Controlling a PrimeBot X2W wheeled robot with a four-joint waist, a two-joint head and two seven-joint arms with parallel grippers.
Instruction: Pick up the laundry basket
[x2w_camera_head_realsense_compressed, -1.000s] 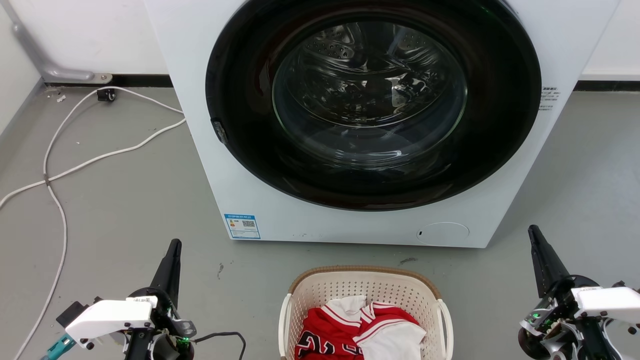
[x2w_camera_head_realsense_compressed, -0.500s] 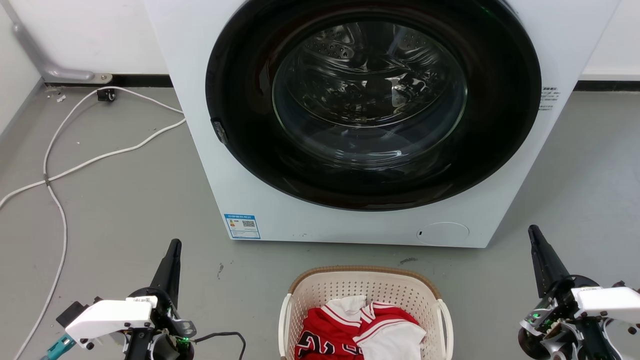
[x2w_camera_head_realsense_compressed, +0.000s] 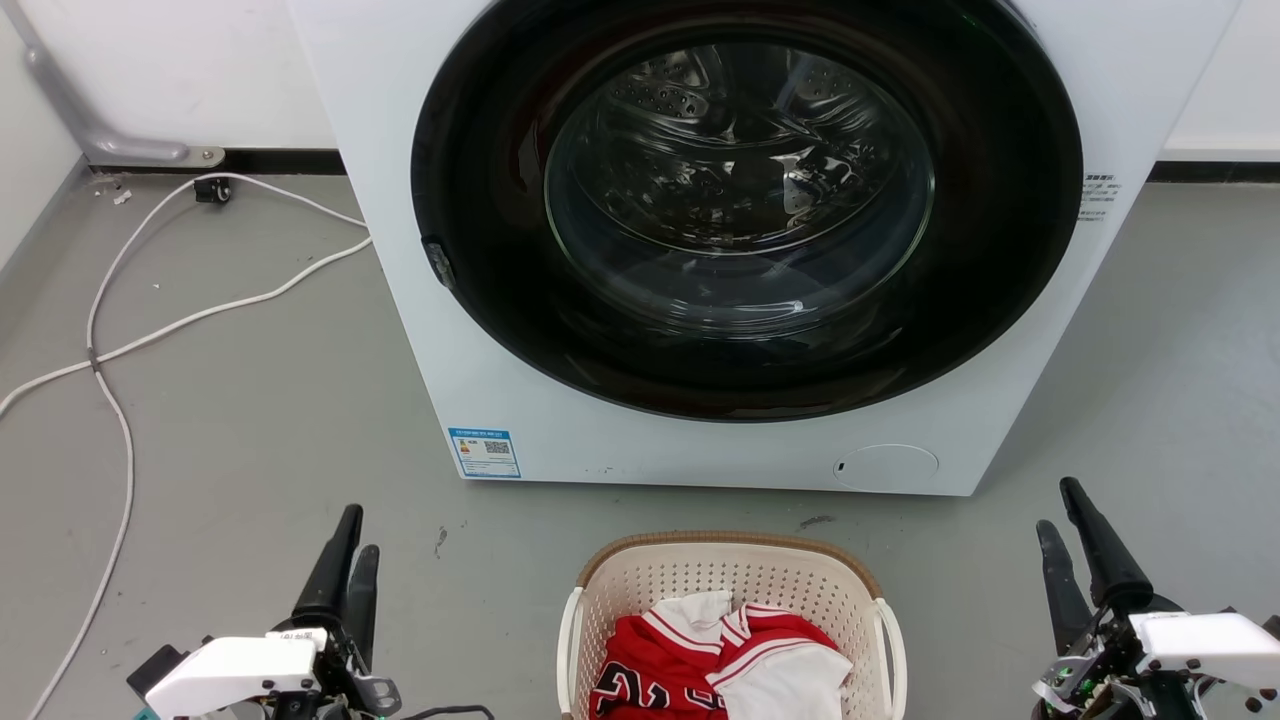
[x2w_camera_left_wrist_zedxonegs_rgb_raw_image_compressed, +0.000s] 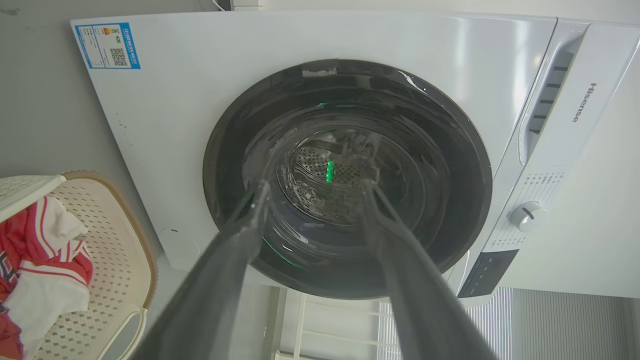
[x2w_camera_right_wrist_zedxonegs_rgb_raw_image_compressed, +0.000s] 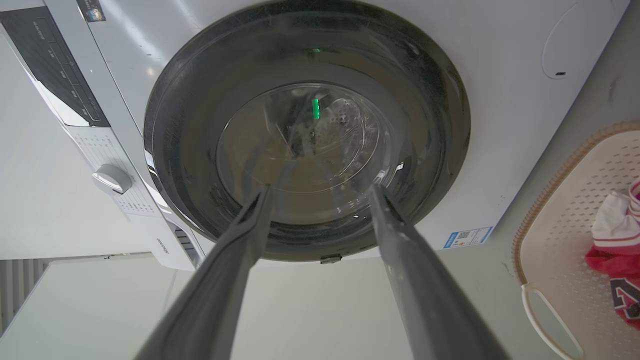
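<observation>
The laundry basket (x2w_camera_head_realsense_compressed: 735, 578) stands on the grey floor (x2w_camera_head_realsense_compressed: 250, 420) just in front of the front-loading washing machine (x2w_camera_head_realsense_compressed: 700, 455), with a red-and-white jersey (x2w_camera_head_realsense_compressed: 680, 660) heaped inside. The left pincer (x2w_camera_head_realsense_compressed: 358, 535) hovers well to the basket's left, fingers apart and touching nothing. The right pincer (x2w_camera_head_realsense_compressed: 1058, 508) hovers well to its right, fingers likewise apart and empty. A white cable (x2w_camera_head_realsense_compressed: 130, 340) trails over the floor toward the wall.

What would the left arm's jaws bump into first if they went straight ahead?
Most likely the washing machine's round door; nothing shows between them, though depth is unclear. The laundry basket lies off that line.
</observation>
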